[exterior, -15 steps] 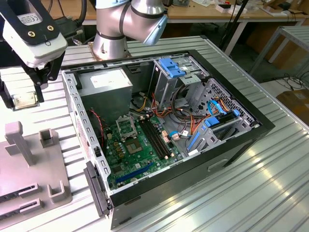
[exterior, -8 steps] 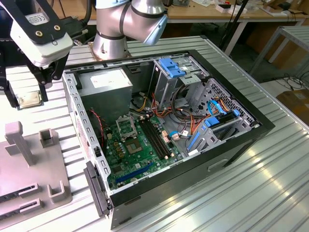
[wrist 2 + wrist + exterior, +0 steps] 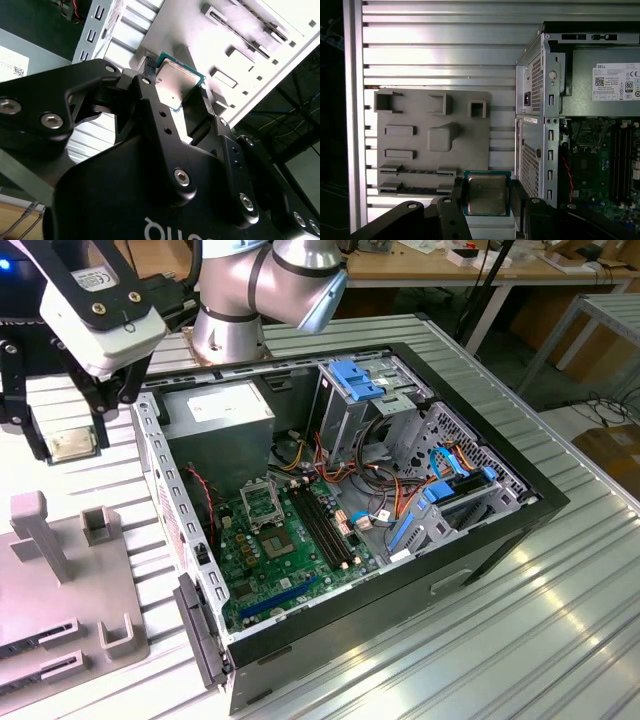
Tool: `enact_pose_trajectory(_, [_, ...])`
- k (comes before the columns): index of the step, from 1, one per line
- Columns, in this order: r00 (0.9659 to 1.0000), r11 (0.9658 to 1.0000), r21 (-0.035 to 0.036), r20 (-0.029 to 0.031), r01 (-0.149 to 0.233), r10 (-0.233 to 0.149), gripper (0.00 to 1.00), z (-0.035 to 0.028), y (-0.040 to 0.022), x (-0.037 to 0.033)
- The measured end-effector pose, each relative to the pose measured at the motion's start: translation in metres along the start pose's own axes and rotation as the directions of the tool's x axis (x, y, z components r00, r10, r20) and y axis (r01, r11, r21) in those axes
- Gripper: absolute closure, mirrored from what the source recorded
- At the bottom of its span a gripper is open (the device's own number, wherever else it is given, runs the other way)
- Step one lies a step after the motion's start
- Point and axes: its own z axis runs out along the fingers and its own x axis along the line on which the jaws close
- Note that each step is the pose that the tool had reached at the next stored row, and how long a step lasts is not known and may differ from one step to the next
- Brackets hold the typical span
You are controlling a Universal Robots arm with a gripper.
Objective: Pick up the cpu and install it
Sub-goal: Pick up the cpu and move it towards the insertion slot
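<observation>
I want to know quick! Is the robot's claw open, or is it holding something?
Gripper: shut on the cpu, which it holds by two opposite edges, beside the computer case.

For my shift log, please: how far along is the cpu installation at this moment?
Done: the cpu is picked up, off the grey holder plate. In hand: the gripper is shut on it by two edges, outside the computer case. Left: the socket on the green board shows no chip in it, so installing is not done.
</observation>
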Motion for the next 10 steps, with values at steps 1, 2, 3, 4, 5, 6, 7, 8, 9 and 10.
enact_pose_trajectory(1, [1.0000, 1.0000, 0.0000, 0.0000, 0.000, 0.000, 0.53, 0.0000, 0.0000, -0.0007])
enact_pose_trajectory(2, [1.0000, 1.0000, 0.0000, 0.0000, 0.000, 0.000, 0.53, 0.0000, 0.0000, -0.0016])
enact_pose_trajectory(3, [1.0000, 1.0000, 0.0000, 0.0000, 0.000, 0.000, 0.53, -0.0001, 0.0000, -0.0025])
enact_pose_trajectory(4, [1.0000, 1.0000, 0.0000, 0.0000, 0.000, 0.000, 0.53, -0.0001, 0.0000, -0.0035])
enact_pose_trajectory(5, [1.0000, 1.0000, 0.0000, 0.0000, 0.000, 0.000, 0.53, -0.0001, 0.0000, -0.0044])
enact_pose_trajectory(6, [1.0000, 1.0000, 0.0000, 0.0000, 0.000, 0.000, 0.53, -0.0001, 0.0000, -0.0054])
enact_pose_trajectory(7, [1.0000, 1.0000, 0.0000, 0.0000, 0.000, 0.000, 0.53, -0.0002, 0.0000, -0.0063])
enact_pose_trajectory(8, [1.0000, 1.0000, 0.0000, 0.0000, 0.000, 0.000, 0.53, -0.0002, 0.0000, -0.0073])
enact_pose_trajectory(9, [1.0000, 1.0000, 0.0000, 0.0000, 0.000, 0.000, 0.53, -0.0002, 0.0000, -0.0081])
enact_pose_trajectory(10, [1.0000, 1.0000, 0.0000, 0.0000, 0.000, 0.000, 0.53, -0.0003, -0.0001, -0.0090])
